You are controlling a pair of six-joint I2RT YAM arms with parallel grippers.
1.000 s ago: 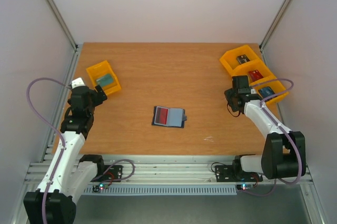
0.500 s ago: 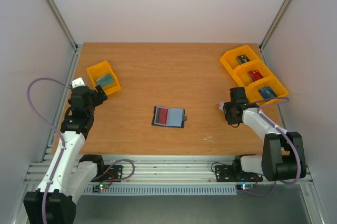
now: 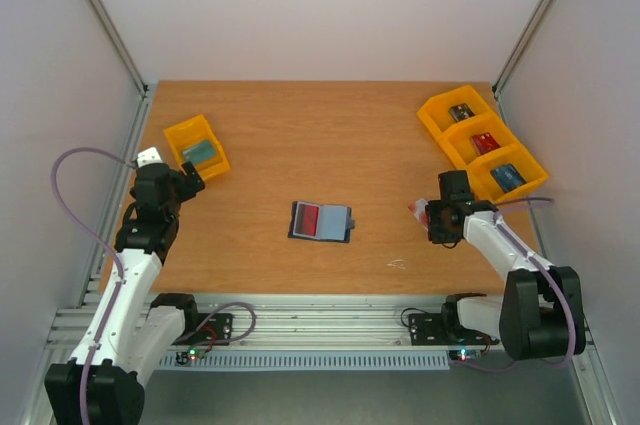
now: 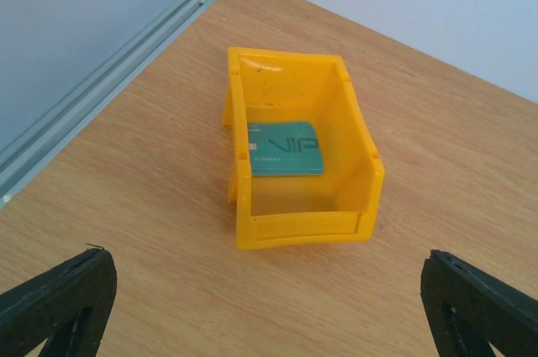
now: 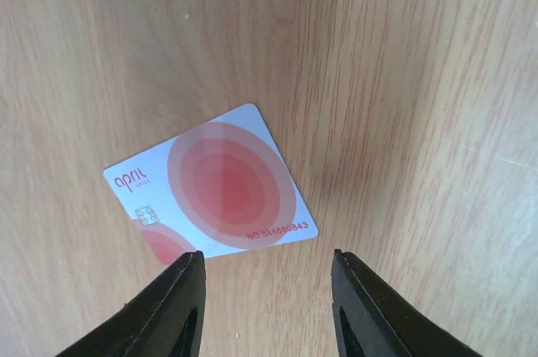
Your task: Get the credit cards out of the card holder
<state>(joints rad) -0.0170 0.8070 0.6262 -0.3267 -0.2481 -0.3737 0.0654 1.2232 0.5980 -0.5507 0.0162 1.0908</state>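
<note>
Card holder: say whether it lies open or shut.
Open. The card holder lies spread flat, its pale inner sleeves facing up, a red card showing in one of them.

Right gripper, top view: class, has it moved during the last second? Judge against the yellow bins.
Yes. The right gripper has drawn away from the yellow bins, down the view and slightly left, to a whitish, red-patched card.

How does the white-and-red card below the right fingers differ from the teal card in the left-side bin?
Colour: the white-and-red card shows red circles; the teal card reads VIP. Place: the white-and-red card lies on the bare table; the teal card sits inside a yellow bin. Both lie flat, ungripped.
</note>
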